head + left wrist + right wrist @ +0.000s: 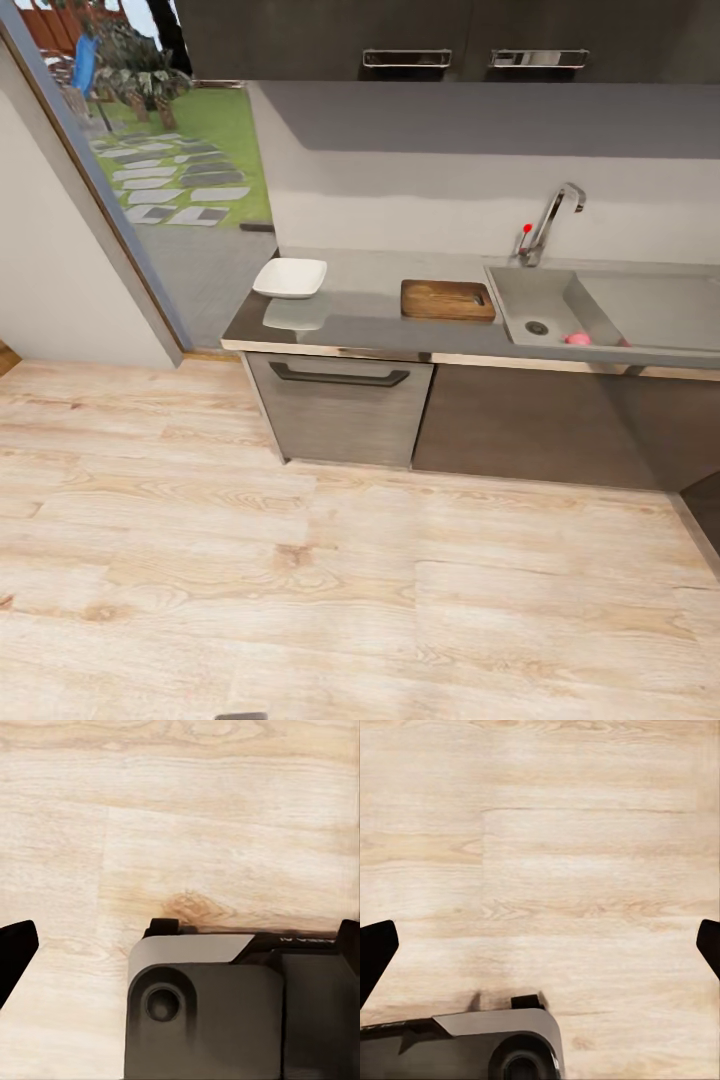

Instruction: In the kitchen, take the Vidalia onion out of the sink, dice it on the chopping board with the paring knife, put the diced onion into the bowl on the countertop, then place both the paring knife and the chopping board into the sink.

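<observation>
Head cam: high up, set well back from the countertop (360,325), looking fwd and down. Takes in the wood floor (300,560) across the near half, then the counter w/ bowl (290,277) at left, chopping board (447,299) mid, sink (610,310) at right, wall and upper cabinets (430,40) far; doorway to the garden (180,150) far left.

Left wrist cam: points straight down at the floor (180,817), close, w/ part of the robot base (225,1012) in shot.

Right wrist cam: same downward aim, close to the floor (555,870), base edge (487,1042) in shot.

Shared: all 3 see the pale plank floor; both wrist views also catch the base.
</observation>
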Available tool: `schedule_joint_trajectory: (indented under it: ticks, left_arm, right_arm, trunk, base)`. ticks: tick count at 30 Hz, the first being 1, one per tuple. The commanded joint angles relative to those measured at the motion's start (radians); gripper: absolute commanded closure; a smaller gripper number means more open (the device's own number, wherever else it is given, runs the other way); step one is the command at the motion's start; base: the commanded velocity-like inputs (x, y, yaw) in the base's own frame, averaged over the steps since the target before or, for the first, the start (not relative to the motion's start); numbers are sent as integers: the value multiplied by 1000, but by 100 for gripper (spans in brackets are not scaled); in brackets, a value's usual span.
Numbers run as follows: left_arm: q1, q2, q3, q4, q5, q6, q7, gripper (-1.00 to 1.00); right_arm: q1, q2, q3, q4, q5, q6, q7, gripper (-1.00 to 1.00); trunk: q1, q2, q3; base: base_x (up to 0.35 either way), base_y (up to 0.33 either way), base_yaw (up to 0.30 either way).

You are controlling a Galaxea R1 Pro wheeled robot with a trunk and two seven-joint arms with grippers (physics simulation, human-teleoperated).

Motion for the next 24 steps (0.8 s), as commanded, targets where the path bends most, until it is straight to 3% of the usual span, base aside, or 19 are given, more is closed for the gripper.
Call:
schedule_joint_trajectory:
  ticks: [1, 8, 18, 24]
  left_arm:
    - [-1, 4, -8, 6, 10, -17, 5, -100]
    - [-1, 12, -8, 15, 11, -40, 5, -100]
    - [-1, 10, -9, 17, 11, -41, 5, -100]
    - [-1, 10, -10, 17, 11, -42, 5, -100]
  right_arm:
    - [-1, 2, -1, -4, 11, -2, -5, -100]
    - [0, 2, 23, 52, 12, -119, -3, -100]
    - [0, 6, 21, 64, 7, -141, -12, -100]
    - [0, 8, 20, 64, 5, -153, -14, -100]
  trunk:
    - [0, -2, -1]
    - [0, -2, -1]
    - [0, -2, 1]
    - [0, -2, 10]
  base:
    - [0, 0, 0]
    - [0, 0, 0]
    - [0, -6, 0]
    - [0, -250, 0]
